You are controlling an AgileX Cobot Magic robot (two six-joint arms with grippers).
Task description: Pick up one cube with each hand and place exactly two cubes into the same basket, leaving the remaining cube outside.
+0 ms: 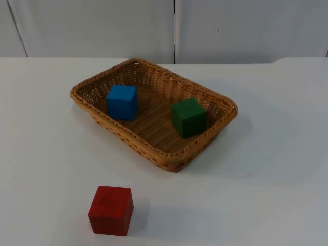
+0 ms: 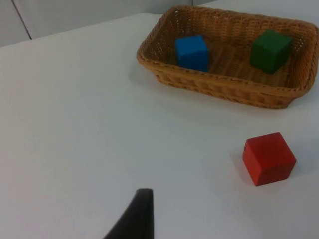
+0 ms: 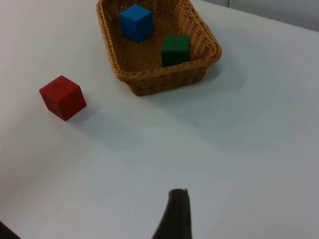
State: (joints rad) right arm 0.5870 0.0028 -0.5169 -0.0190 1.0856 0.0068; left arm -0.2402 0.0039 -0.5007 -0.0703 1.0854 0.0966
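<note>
- Looks done: blue cube (image 1: 122, 101) and green cube (image 1: 188, 117) in basket (image 1: 154, 148), red cube (image 1: 110, 210) out on bench (image 1: 266, 195).
- Both grippers well back from basket; right part open, can't tell left's openness.
- Next: nothing, stay clear.

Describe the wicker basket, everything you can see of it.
The wicker basket is a shallow rectangular tray of tan woven cane with a thick braided rim and open-weave walls. It sits flat on the white table, turned at an angle to the table's edges. Inside, resting on its woven floor and apart from each other, are a blue cube and a green cube. The red cube stands outside, clear of it. No claw touches the basket.
</note>
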